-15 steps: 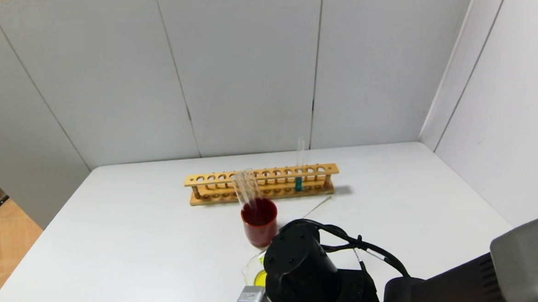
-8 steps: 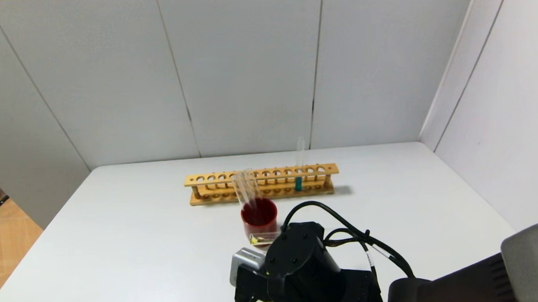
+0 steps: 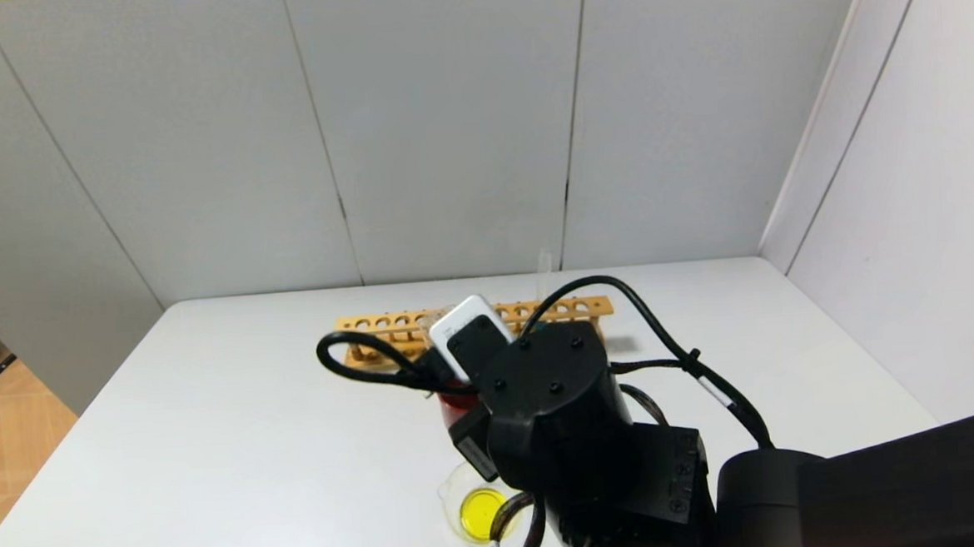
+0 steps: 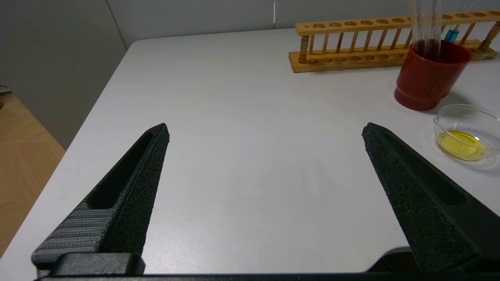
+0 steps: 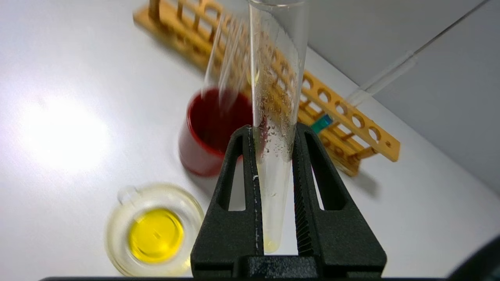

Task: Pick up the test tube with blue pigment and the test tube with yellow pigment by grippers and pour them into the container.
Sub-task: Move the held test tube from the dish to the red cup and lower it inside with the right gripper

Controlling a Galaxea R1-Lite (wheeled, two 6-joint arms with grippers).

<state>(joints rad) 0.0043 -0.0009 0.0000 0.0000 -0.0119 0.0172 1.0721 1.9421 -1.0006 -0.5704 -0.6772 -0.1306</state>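
My right gripper (image 5: 273, 130) is shut on the test tube with yellow pigment (image 5: 276, 78). The tube stands upright in the jaws, with droplets on its wall and only a faint yellow trace at its bottom. The container (image 5: 117, 222) sits on the table beside the gripper and holds a pool of yellow liquid; it also shows in the head view (image 3: 456, 483). The test tube with blue pigment (image 5: 321, 124) stands in the wooden rack (image 5: 351, 128). In the head view the right arm (image 3: 553, 412) hides its own jaws. My left gripper (image 4: 265, 130) is open and empty over the table's left part.
A dark-red cup (image 5: 199, 132) holding colourless tubes stands between the container and the rack. A glass rod (image 5: 383, 76) lies in front of the rack. The white table (image 3: 238, 453) is walled at the back and right.
The right arm has risen and swung back from low over the container toward the red cup. The tube has turned upright. The container now shows uncovered with yellow liquid in it.
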